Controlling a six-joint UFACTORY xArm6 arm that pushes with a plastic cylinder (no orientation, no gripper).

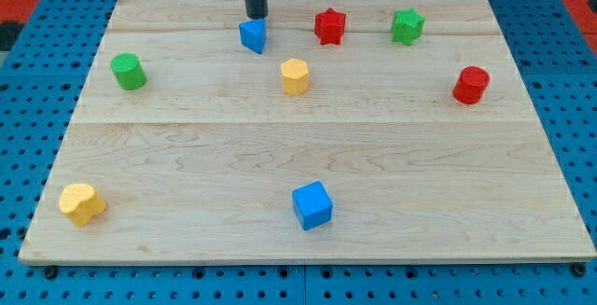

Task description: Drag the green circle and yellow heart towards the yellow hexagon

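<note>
The green circle (128,71) sits at the view's left on the wooden board. The yellow heart (82,203) lies near the bottom left corner. The yellow hexagon (295,76) stands near the upper middle. My tip (256,16) is at the view's top, just above a blue triangle block (253,35) and close to touching it. It is up and left of the yellow hexagon and far right of the green circle.
A red star (329,26) and a green star (407,26) sit at the top right. A red cylinder (471,85) is at the right. A blue cube (312,204) is at the bottom middle. The board (187,156) lies on a blue pegboard.
</note>
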